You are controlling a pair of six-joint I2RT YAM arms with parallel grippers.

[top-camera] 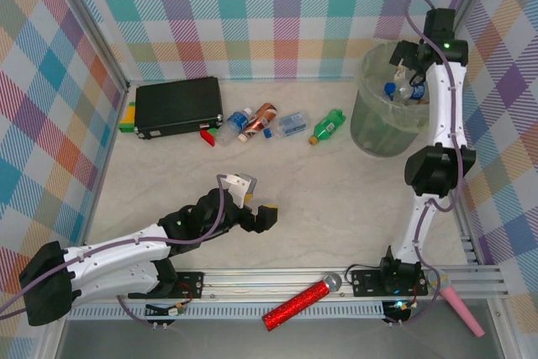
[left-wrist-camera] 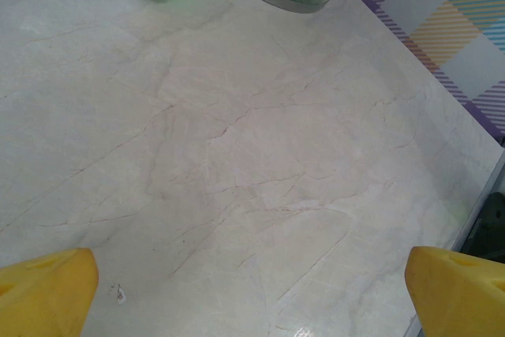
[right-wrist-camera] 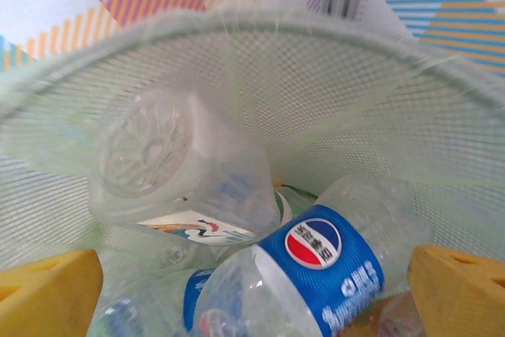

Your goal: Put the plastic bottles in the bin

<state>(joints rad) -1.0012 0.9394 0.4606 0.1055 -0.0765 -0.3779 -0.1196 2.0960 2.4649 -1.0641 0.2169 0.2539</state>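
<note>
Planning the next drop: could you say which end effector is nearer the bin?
Right: the right end effector is over the bin; the left end effector is far to its left.

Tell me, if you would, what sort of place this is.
Most likely a robot test cell, not a home: pastel plaid walls enclose a marble-patterned tabletop, a slotted aluminium rail runs along its near edge, and a round pale-green mesh bin holds clear plastic bottles.

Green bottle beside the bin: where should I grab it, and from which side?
Probably its mid-body, straight down from above. The green bottle lies on its side, apart from the bin and the blue-labelled bottle, leaving room either side of its round body.
</note>
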